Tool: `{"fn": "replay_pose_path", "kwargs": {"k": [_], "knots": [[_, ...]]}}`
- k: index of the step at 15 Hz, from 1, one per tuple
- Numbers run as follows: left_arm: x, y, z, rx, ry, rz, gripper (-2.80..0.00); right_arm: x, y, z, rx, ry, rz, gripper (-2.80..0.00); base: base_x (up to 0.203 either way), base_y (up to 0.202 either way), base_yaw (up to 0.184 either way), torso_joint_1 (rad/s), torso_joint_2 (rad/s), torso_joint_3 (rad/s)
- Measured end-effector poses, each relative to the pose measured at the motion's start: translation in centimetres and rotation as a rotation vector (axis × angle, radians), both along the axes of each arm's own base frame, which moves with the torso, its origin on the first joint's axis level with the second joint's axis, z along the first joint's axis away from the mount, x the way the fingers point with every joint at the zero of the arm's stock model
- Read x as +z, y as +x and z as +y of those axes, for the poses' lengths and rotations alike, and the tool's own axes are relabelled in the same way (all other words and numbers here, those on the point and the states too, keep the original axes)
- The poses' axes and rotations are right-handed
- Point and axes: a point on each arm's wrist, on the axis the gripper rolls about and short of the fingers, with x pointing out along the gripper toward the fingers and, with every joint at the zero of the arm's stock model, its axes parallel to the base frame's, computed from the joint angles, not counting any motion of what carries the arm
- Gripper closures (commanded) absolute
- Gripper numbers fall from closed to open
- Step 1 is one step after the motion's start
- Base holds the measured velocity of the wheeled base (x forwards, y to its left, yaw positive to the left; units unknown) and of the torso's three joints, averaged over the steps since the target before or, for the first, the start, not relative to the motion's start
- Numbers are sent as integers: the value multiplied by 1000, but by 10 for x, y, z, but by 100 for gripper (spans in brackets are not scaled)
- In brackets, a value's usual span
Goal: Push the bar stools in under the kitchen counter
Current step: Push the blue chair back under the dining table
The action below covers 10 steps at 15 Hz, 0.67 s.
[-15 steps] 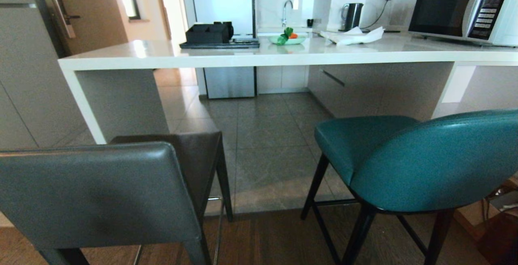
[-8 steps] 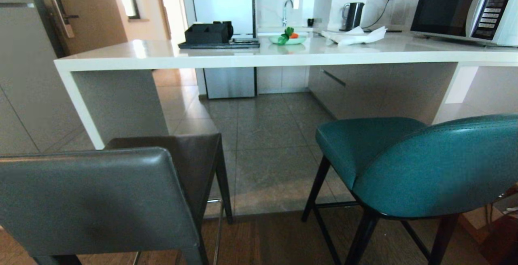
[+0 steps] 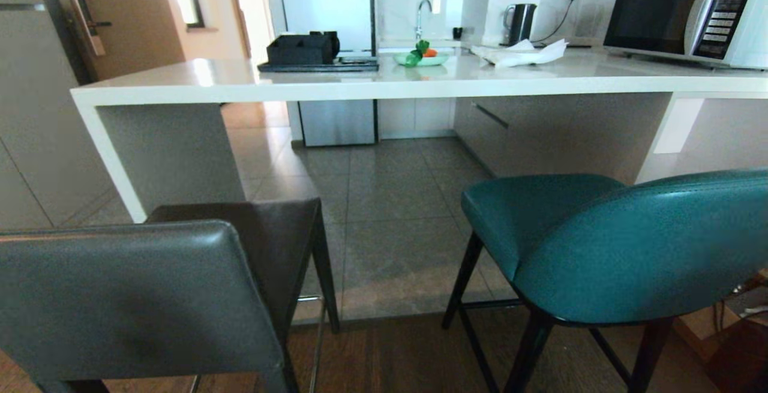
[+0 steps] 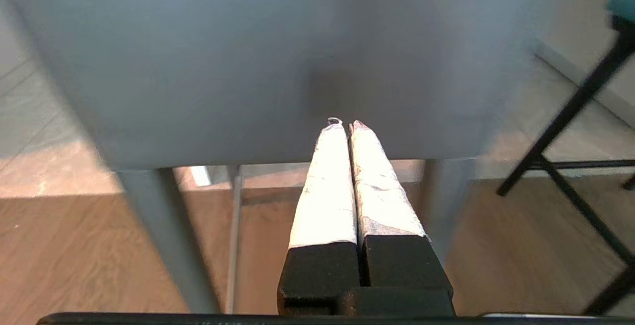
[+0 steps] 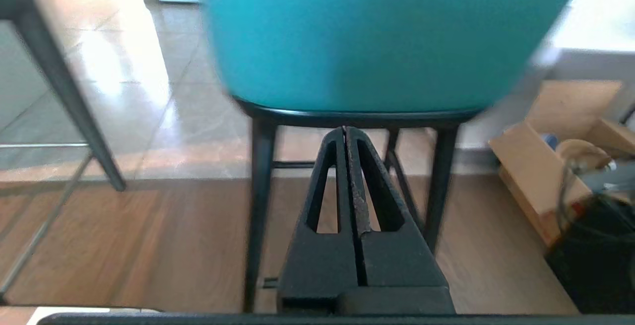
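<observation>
Two bar stools stand side by side on the wooden floor strip, short of the kitchen counter (image 3: pixel 384 86), with bare tile between them and the counter's long near edge. On the robot's left is the grey stool (image 3: pixel 138 297), its square back toward the robot, roughly in line with the counter's white end panel. On the right is the teal stool (image 3: pixel 624 249) on black legs, facing the open space under the slab. Neither seat is under the counter yet.

Neither arm shows in the head view. The left wrist view shows the left gripper (image 4: pixel 342 124), white-wrapped fingers pressed together with nothing between them, tips at the grey backrest. The right gripper (image 5: pixel 345 129), black fingers likewise closed and empty, sits at the lower edge of the teal backrest.

Pushing high on tall stools could tip them forward if a leg catches at the wood-to-tile seam. An off-centre push may swing the grey stool against the end panel.
</observation>
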Motion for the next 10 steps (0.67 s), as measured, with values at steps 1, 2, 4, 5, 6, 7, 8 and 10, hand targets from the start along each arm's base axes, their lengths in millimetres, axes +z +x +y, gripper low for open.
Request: {"fn": "replay_pose_path", "kwargs": {"k": [1, 2, 4, 5, 6, 7, 8, 10], "knots": [[0, 0, 0, 1, 0, 0, 0, 0, 0, 0, 1, 0, 0, 0, 0, -201, 2, 2, 5, -1], [0, 0, 0, 0, 0, 0, 0, 0, 0, 0, 0, 0, 0, 0, 0, -193, -2, 2, 2, -2], [0, 0, 0, 0, 0, 0, 0, 0, 0, 0, 0, 0, 0, 0, 0, -192, 2, 0, 1, -1], [0, 0, 0, -1, 0, 0, 0, 0, 0, 0, 0, 0, 0, 0, 0, -200, 2, 4, 0, 0], [0, 0, 0, 0, 0, 0, 0, 0, 0, 0, 0, 0, 0, 0, 0, -193, 2, 2, -2, -1], [0, 0, 0, -1, -1, 0, 0, 0, 0, 0, 0, 0, -1, 0, 0, -196, 1, -1, 2, -2], [0, 0, 0, 0, -1, 0, 0, 0, 0, 0, 0, 0, -1, 0, 0, -193, -1, 3, -2, 2], [0, 0, 0, 0, 0, 0, 0, 0, 0, 0, -1, 0, -1, 0, 0, -195, 2, 2, 2, 5]]}}
